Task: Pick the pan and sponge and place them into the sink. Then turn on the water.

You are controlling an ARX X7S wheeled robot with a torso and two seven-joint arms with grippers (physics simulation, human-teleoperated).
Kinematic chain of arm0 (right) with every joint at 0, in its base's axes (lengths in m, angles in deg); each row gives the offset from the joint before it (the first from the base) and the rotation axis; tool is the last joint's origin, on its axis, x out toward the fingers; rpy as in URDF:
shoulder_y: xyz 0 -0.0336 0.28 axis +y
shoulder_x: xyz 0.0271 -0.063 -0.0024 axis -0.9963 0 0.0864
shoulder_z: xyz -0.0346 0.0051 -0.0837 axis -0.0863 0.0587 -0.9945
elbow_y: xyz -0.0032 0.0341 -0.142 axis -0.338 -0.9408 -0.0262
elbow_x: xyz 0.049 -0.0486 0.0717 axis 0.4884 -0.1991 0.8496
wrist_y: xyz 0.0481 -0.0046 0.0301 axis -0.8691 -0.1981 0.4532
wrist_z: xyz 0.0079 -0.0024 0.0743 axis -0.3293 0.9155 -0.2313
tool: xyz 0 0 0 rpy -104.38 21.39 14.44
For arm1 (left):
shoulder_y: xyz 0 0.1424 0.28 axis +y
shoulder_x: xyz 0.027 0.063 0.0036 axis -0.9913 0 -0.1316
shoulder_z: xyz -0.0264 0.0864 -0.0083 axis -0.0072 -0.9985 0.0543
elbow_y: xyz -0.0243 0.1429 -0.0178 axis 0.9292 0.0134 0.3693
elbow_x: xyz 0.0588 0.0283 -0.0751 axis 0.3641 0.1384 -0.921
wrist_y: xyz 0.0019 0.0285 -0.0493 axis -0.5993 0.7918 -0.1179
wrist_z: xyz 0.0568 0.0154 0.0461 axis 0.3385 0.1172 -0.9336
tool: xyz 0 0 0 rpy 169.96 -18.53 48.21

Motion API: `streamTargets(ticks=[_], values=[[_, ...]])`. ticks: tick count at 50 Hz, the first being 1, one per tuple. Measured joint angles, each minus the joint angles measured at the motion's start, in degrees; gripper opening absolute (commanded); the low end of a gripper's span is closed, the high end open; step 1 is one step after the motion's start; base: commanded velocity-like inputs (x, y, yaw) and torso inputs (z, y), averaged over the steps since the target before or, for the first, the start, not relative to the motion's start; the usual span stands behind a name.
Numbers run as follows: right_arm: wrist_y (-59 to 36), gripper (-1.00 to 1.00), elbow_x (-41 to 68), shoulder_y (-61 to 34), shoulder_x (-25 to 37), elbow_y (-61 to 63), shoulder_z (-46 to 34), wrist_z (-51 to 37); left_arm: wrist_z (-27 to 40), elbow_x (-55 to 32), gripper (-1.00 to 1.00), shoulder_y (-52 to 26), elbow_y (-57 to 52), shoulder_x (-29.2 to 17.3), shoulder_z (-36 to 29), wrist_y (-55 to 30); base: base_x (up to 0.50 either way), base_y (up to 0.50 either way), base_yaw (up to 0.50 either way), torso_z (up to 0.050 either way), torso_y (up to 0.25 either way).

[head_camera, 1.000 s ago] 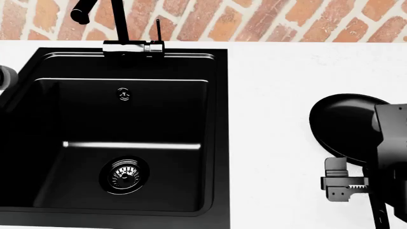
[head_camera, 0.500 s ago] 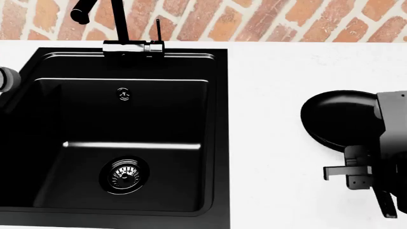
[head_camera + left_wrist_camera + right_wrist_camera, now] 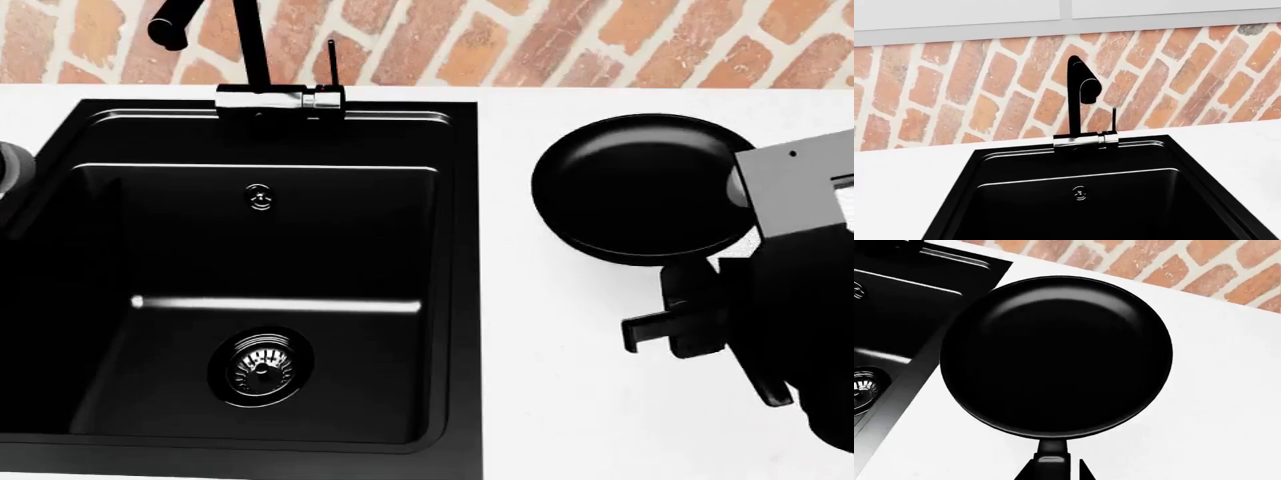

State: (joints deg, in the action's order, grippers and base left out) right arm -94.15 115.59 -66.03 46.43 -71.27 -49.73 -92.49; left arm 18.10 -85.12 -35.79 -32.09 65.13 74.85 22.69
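Holding pan (image 3: 638,187) by handle w/ R gripper (image 3: 1052,471), over counter (image 3: 561,400) beside sink (image 3: 461,300) | handle mostly hidden | L gripper not seen, can't tell | sponge out of view

Pan (image 3: 638,188): all black. Sink (image 3: 461,300): black, steel-grey drain strainer (image 3: 260,365). Tap (image 3: 1081,95): black spout, steel base. Counter (image 3: 574,400): white. Wall (image 3: 987,95): red-orange brick, pale mortar, diagonal pattern.
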Motion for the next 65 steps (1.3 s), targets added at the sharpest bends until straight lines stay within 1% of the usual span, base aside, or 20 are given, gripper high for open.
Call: streamTargets(ticks=[18,37,65], values=[[7.0,-1.0,-2.7,2.8,1.4,4.9,-1.6,2.7,0.1,-0.3,1.0,0.2,0.1,-0.5,0.2,0.3,0.0,0.0,0.0,0.0,0.002],[9.9,-1.0,-3.9,4.8,2.4,7.5,-2.8,3.6,0.2,-0.5,1.0,1.0,0.3,-0.8,0.3,1.1,0.01,0.25,0.0,0.001,0.002],[12.2,-1.0,-4.9,6.5,3.3,9.2,-3.1,3.2,0.0,-0.6,1.0,1.5,0.8,-1.4,0.0,2.6,0.27,0.21,0.0,0.0,0.002]])
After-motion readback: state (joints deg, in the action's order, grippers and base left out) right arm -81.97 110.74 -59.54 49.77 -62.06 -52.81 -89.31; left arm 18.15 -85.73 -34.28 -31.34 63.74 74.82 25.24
